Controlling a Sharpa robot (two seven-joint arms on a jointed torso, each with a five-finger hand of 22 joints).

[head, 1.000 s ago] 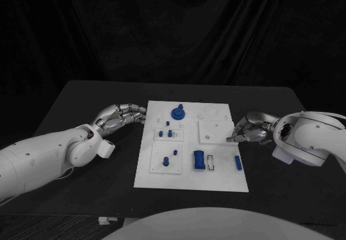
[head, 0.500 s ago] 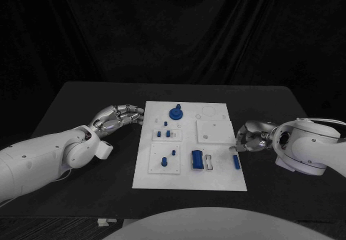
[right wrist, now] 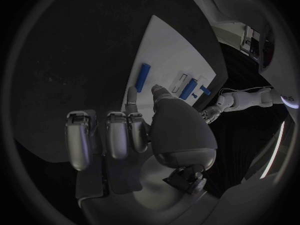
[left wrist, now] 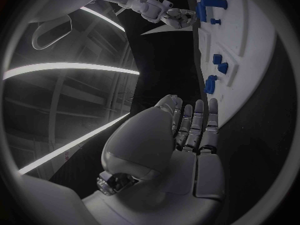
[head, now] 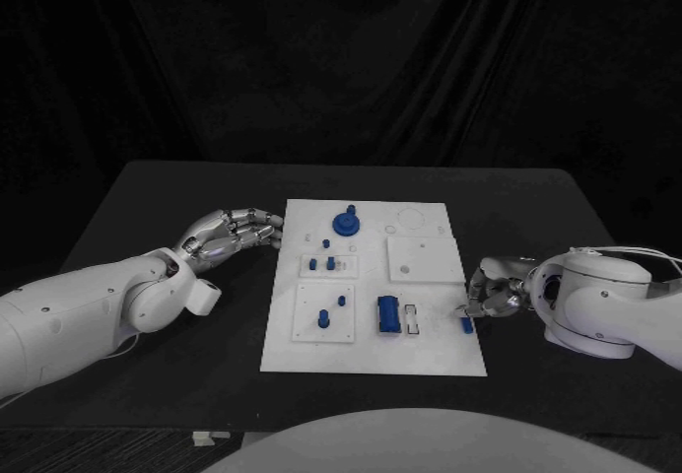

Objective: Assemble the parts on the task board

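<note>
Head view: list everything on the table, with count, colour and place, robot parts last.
table: one, black, under everything.
task board: one, white, middle of the table.
parts: several, blue, on the board; a round knob piece at the far end, a thick block near the front, a slim bar by the right edge.
left robot hand: one, silver, beside the board's left edge, holding nothing.
right robot hand: one, silver, at the board's right edge by the slim bar.

No readable text, labels, brands, numbers or signs anywhere: none on white board (head: 376, 350), blue parts, black surface (head: 157, 207), arms or hands.
</note>
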